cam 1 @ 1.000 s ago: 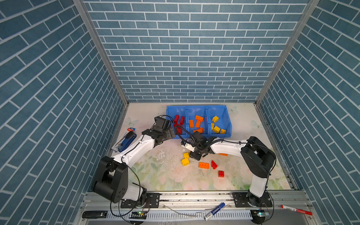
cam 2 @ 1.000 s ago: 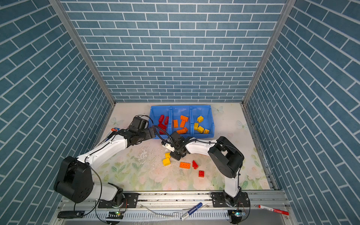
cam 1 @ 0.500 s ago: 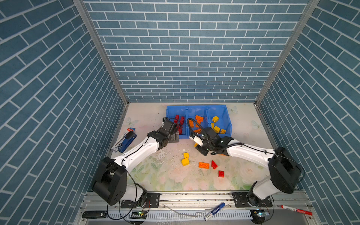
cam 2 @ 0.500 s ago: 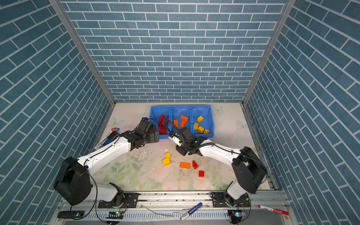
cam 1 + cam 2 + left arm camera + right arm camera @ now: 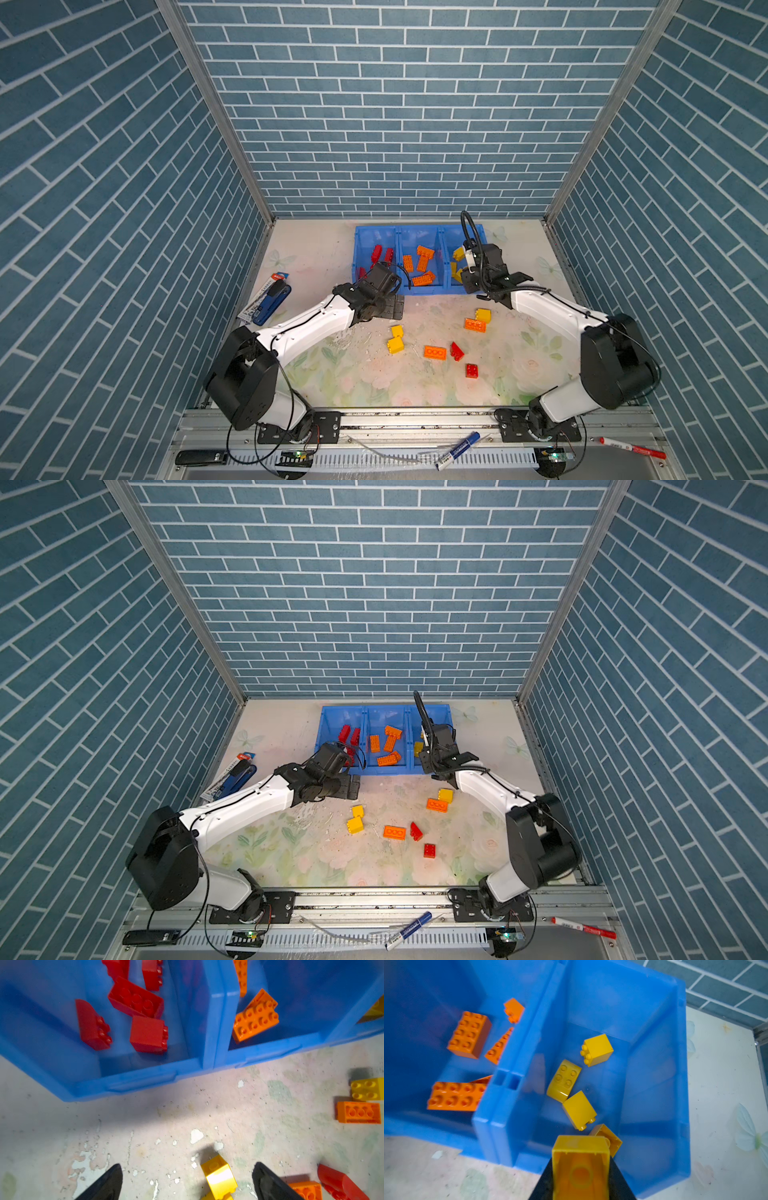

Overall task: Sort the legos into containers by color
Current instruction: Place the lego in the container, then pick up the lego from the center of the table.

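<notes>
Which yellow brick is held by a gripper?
The yellow brick clamped in the right gripper; the others lie loose in the bin or on the table.

My left arm [image 5: 307,328]: stretched forward, low over bench; left hand [image 5: 188,1167] pointing down, jaws spread wide. My right arm [image 5: 548,307]: extended forward, raised; right hand [image 5: 581,1169] clamped on yellow brick [image 5: 580,1145].

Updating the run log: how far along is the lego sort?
Done: red bin, orange bin and yellow bin each hold only matching legos. In hand: right jaws shut on a yellow lego over the yellow bin; left jaws open and empty above the table. Left: seven loose on the table, three yellow, two orange, two red.
</notes>
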Action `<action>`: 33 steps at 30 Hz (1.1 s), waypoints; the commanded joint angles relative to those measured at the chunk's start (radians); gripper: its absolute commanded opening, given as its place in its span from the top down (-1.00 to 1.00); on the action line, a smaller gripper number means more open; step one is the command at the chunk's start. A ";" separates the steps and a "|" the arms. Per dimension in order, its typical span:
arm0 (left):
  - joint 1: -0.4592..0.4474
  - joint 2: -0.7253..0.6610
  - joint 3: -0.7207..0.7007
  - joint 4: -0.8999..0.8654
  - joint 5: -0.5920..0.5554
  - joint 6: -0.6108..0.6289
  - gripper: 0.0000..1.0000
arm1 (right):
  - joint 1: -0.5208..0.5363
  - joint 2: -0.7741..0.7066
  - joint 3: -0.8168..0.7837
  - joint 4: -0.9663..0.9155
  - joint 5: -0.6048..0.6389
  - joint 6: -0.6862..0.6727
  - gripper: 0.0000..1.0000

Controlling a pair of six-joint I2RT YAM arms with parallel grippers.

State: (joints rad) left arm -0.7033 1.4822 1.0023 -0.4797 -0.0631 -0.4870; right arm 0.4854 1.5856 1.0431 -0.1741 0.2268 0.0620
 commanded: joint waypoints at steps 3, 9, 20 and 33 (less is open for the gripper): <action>-0.045 0.070 -0.008 -0.027 0.070 -0.032 -0.94 | -0.007 0.160 0.232 -0.081 0.167 0.047 0.40; -0.062 0.117 -0.007 -0.040 0.103 -0.048 -0.82 | -0.005 0.277 0.380 -0.156 0.229 0.074 0.11; -0.074 0.207 0.031 -0.075 0.123 -0.035 -0.52 | 0.054 0.175 0.306 -0.151 0.163 0.068 -0.46; -0.079 0.291 0.087 -0.099 0.103 -0.026 0.10 | 0.069 -0.067 -0.039 0.220 0.183 0.168 -0.98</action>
State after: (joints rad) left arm -0.7734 1.7603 1.0733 -0.5522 0.0456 -0.5224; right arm 0.5552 1.5692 1.0733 -0.0895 0.3828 0.1585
